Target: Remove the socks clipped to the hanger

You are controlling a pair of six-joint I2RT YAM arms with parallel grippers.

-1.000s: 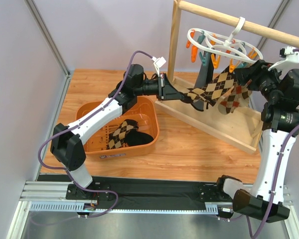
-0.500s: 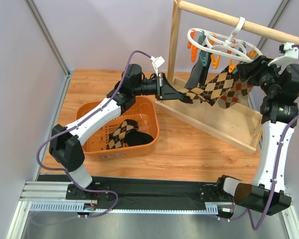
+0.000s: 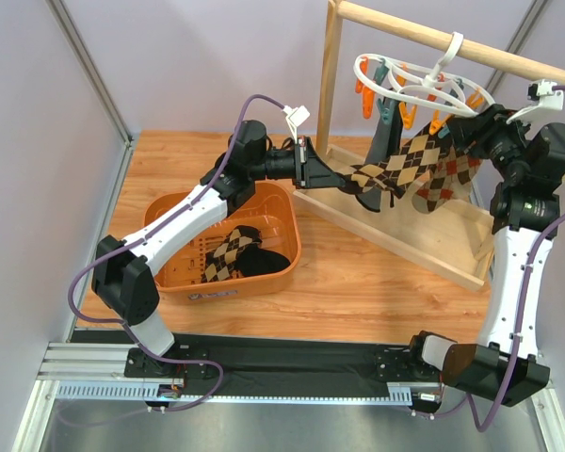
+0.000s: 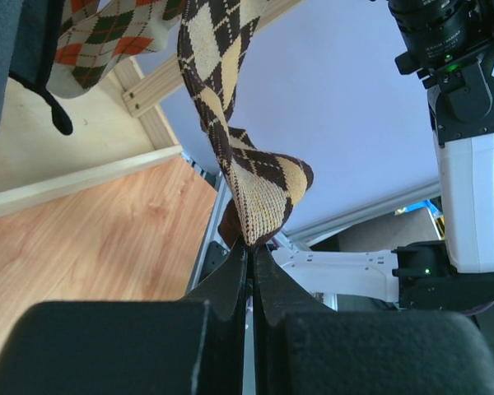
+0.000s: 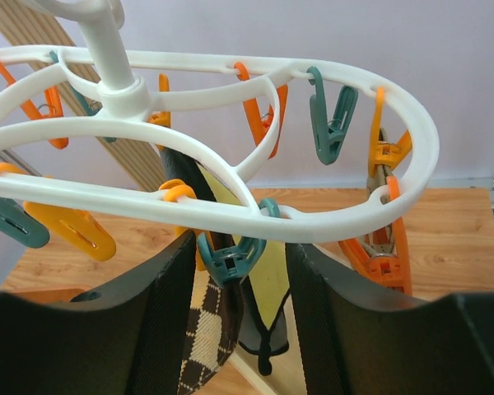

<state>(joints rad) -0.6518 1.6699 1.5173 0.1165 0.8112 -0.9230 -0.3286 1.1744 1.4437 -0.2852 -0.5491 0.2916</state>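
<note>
The white oval hanger hangs by its hook from a wooden rail; its ring fills the right wrist view. A brown-and-tan argyle sock stretches from a teal clip down and left to my left gripper, which is shut on its toe. My right gripper is up under the ring, its open jaws either side of that teal clip, with a gap on the right. A black-and-yellow sock, a black sock and an orange-toned argyle sock also hang from clips.
An orange basket on the table's left holds socks. The wooden frame has an upright post, a top rail and a tray base below the hanger. Orange and teal clips hang around the ring.
My right gripper has shifted sideways at the hanger ring and narrowed its jaws around the teal clip. The left gripper has kept its hold on the sock, almost still.
</note>
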